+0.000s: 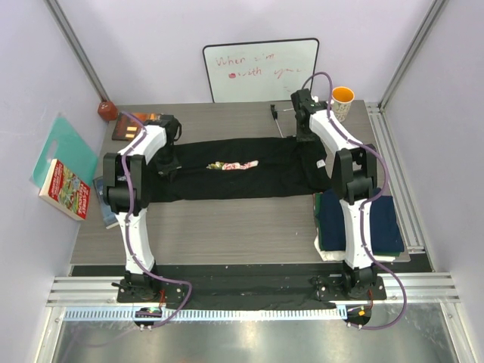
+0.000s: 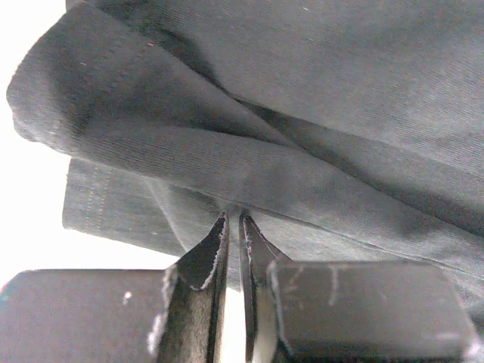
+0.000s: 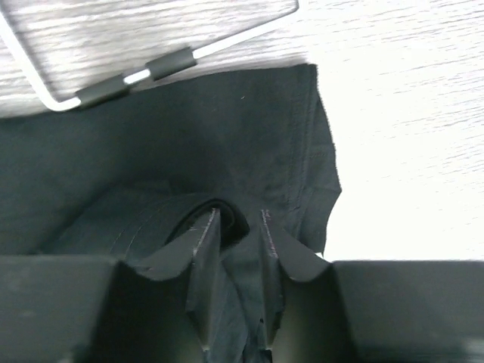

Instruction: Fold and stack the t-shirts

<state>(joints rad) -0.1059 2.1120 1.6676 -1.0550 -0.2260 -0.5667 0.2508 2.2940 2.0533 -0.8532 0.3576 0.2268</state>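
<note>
**Mia:** Where is the black t-shirt (image 1: 227, 178) lying?

**Tom:** It is lying across the middle of the table (image 1: 227, 227), folded into a long band; it is reaching from one arm to the other; a bit of its flower print (image 1: 233, 165), pink and white, is showing on top near the middle.

**Mia:** What is the left gripper (image 2: 233, 219) doing?

**Tom:** It is pinching the left end of that shirt; its jaws are pressing together on a fold of the dark cloth; more cloth is bunching up just past the tips.

**Mia:** And the right gripper (image 3: 240, 219)?

**Tom:** It is sitting at the shirt's right end, toward the far side of the table; its jaws are standing apart, and cloth is lying loose between them, so they are not squeezing it; a corner of the shirt is lying flat on the wood in front, just beside a bent wire (image 3: 136, 76).

**Mia:** Where are the other shirts sitting?

**Tom:** They are sitting in a pile at the near right corner, by the right arm; the navy t-shirt (image 1: 333, 215) is lying on top; a green one (image 1: 396, 231) is peeking out on the right; a white one (image 1: 324, 244) is peeking out underneath.

**Mia:** What else is showing?

**Tom:** A whiteboard (image 1: 261, 69) is leaning at the back; an orange cup (image 1: 342, 103) is standing next to it; a book (image 1: 66, 189) with a colourful cover is leaning off the table's left side.
</note>
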